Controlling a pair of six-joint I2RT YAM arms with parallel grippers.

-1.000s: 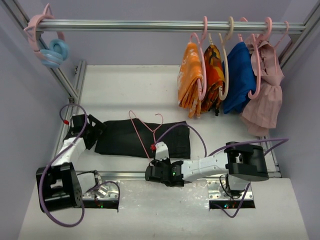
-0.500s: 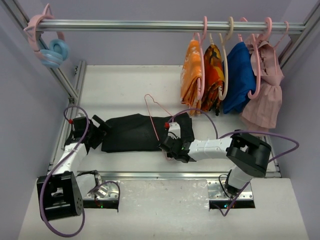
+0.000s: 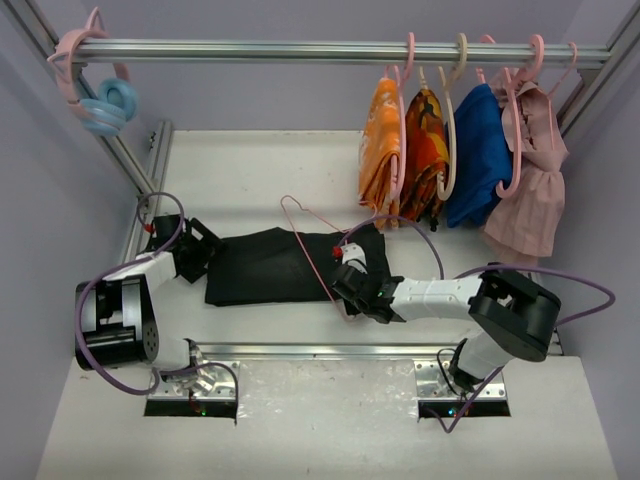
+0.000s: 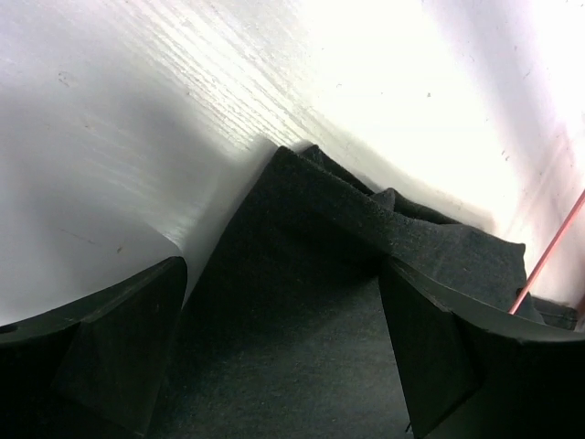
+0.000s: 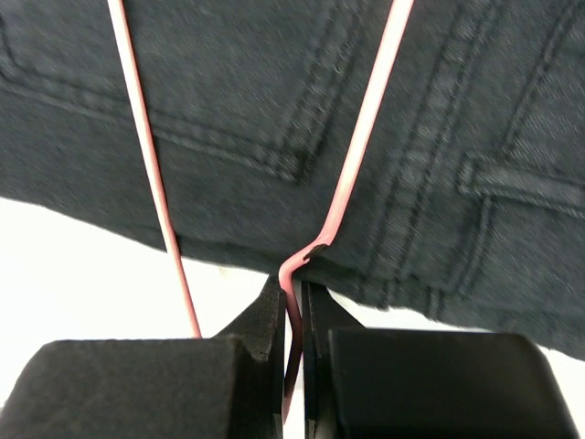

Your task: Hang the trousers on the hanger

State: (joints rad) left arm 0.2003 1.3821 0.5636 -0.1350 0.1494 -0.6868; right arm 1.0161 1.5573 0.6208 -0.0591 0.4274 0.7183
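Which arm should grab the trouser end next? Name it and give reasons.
Left. Its hand is open and straddles the left end of the trousers. The right hand is shut on the hanger wire, so it is busy.

white table, faint wood grain on its top. black trousers lie folded flat on it, lengthways left to right. bare white top shows behind, in front and left of the trousers. a thin pink hanger crosses the trousers' right half.
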